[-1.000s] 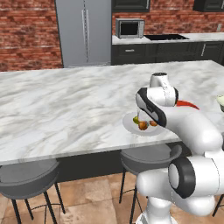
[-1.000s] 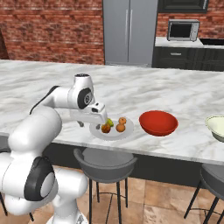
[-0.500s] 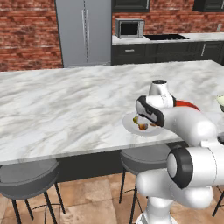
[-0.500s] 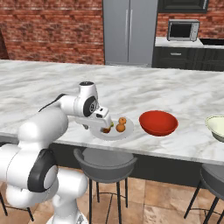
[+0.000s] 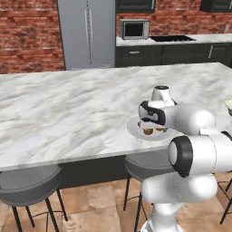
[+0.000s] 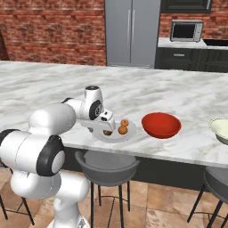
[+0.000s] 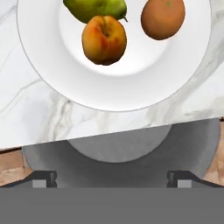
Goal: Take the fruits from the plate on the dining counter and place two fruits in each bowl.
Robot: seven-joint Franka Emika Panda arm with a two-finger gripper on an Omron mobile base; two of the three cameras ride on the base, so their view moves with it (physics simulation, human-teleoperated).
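Note:
A flat white plate [image 7: 131, 83] lies near the front edge of the marble dining counter [image 5: 68, 113]. In the hand view it holds a yellow-green fruit [image 7: 94, 8], an orange-red fruit [image 7: 104, 39] and an orange-brown fruit [image 7: 162, 17]. My gripper [image 7: 112, 179] hangs low over the plate's near rim, its jaws open and empty, its fingertips [image 7: 43, 177] set wide apart. From the right base the gripper [image 6: 108, 124] hovers over the plate [image 6: 113, 139], with orange fruits [image 6: 124, 123] beside it. The red bowl [image 6: 161, 124] and the pale bowl [image 6: 220, 130] stand to the right.
A grey round stool [image 7: 118, 153] stands right under the counter edge below the plate, and other stools [image 5: 27, 186] flank it. Behind the counter are a steel fridge [image 5: 86, 31] and a back counter with a microwave [image 5: 134, 29].
The hand has come down and slightly right onto the plate's near side, and the elbow has risen. The jaws stayed open. The fruits and bowls have not moved.

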